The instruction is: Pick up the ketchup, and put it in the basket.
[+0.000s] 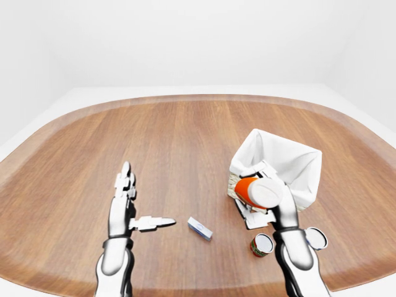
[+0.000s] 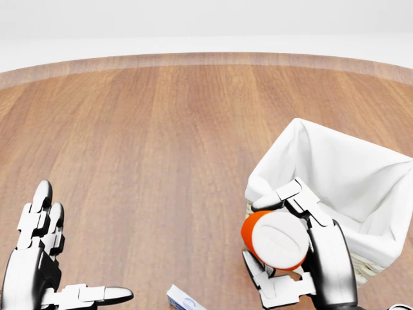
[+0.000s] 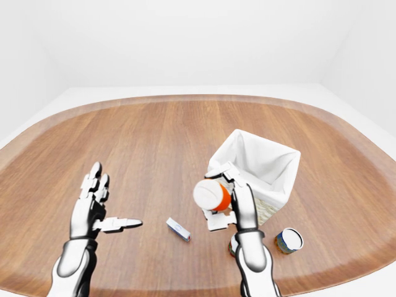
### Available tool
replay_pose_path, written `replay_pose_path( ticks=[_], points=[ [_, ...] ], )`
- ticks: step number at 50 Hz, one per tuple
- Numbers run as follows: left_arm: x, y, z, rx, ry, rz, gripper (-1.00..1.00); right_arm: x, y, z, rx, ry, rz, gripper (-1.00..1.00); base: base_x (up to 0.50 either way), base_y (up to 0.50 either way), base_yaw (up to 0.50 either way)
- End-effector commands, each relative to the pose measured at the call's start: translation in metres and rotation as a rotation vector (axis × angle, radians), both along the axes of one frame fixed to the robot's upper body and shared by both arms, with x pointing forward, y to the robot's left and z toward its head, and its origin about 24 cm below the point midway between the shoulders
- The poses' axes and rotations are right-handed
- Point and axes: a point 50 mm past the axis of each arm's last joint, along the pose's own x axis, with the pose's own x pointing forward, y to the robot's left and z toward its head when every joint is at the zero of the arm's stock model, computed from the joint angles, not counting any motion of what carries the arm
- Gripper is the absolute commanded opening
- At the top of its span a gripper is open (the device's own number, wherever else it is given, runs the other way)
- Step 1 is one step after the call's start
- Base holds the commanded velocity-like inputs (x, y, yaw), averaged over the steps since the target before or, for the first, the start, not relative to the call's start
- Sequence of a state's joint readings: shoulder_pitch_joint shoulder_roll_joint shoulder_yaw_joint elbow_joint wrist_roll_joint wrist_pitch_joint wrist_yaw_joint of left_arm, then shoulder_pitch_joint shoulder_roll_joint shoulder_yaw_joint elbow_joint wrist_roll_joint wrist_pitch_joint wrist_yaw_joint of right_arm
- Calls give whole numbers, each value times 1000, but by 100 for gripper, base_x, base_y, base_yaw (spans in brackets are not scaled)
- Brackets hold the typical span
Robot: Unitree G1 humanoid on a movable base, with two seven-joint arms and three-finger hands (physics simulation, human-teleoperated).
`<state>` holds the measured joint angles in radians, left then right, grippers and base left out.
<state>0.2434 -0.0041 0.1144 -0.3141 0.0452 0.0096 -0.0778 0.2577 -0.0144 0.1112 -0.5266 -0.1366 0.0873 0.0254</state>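
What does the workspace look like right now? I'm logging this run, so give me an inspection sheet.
Surface: wooden table, rounded edge.
Job's things: ketchup in the right hand, beside the basket, not yet inside it.
Clutter: small white-and-blue box; two cans lower right.
Grippers: right hand closed round the ketchup; left hand open, holding nothing.
Cables: nothing seen.
Surroundings: plain white walls and floor.

My left-eye view: cloth-lined wicker basket [image 1: 291,162] right of centre on the round wooden table [image 1: 173,142]. Small flat white-and-blue box [image 1: 200,228] lies to its lower left. Two short round cans [image 1: 262,245] sit below the basket.
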Motion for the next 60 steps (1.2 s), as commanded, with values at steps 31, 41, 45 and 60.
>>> replay_pose_path(
  ticks=[31,41,45,60],
  points=[
    [1,4,-8,-17,4,-1,100,-13,-13,49,-32,-225,-82,-100,0,0,0],
    [1,5,-7,-23,2,-2,100,-11,-19,60,-154,-275,-103,-100,0,0,0],
    [0,5,-7,-25,2,-4,100,-8,-24,68,-227,-304,-116,-100,0,0,0],
    [-1,5,-6,-30,2,-8,100,3,-32,87,-403,-368,-136,-100,0,0,0]
  ],
)
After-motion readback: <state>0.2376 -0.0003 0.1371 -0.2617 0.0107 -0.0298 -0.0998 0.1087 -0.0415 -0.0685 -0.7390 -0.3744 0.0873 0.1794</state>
